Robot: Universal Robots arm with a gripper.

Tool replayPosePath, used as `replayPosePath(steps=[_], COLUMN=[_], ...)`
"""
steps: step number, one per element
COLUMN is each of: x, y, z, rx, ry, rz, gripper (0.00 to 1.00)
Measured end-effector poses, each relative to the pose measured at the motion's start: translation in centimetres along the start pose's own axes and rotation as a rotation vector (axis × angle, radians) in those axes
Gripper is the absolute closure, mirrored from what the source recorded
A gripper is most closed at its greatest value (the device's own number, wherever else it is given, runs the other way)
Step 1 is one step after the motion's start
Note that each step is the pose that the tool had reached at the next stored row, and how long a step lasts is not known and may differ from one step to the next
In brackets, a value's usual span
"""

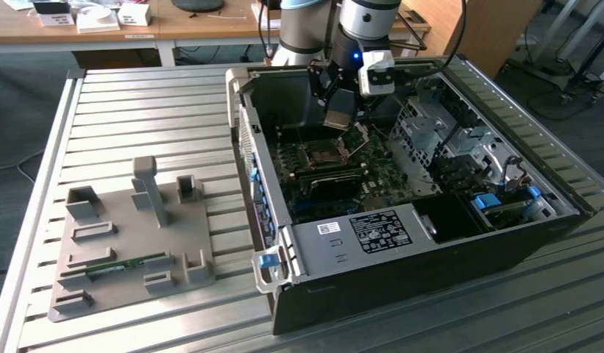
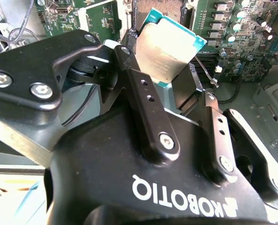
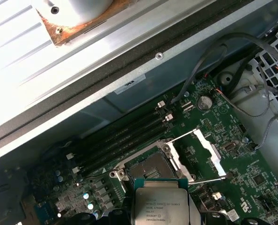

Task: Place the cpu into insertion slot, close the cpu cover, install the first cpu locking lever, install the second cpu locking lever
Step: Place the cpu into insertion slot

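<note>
My gripper (image 1: 339, 109) hangs inside the open computer case (image 1: 400, 243), shut on the cpu (image 1: 338, 120), which is held roughly flat. In the second wrist view the cpu (image 2: 169, 47), silvery with a teal rim, is pinched between the two black fingers (image 2: 129, 65). The first wrist view has the cpu (image 3: 160, 204) just above and beside the insertion slot (image 3: 146, 165), which is uncovered and has nothing in it. The cpu cover (image 3: 200, 150) is swung up and open on its hinge. A thin locking lever (image 3: 209, 179) sticks out beside the socket.
Long black memory slots (image 3: 125, 138) lie beside the socket, next to the case wall. A metal drive cage (image 1: 449, 136) and cables fill the exterior view's right of the case. A grey fixture plate (image 1: 134, 235) holding a memory stick sits on the ribbed table (image 1: 134, 110).
</note>
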State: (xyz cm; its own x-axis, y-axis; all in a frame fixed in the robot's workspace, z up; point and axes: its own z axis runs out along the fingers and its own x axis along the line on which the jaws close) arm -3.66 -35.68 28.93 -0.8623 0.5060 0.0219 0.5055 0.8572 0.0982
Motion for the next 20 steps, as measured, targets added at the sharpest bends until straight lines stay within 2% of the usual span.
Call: replayPosePath(steps=[4, 12, 20], x=[0.0, -0.01, -0.01], y=[0.0, -0.02, -0.03], z=[0.03, 0.18, 0.26], rx=[-0.0002, -0.0019, -0.0023], ry=[-0.0009, -0.0093, -0.011], rz=[0.009, 0.095, 0.111], gripper=[0.46, 0.46, 0.46])
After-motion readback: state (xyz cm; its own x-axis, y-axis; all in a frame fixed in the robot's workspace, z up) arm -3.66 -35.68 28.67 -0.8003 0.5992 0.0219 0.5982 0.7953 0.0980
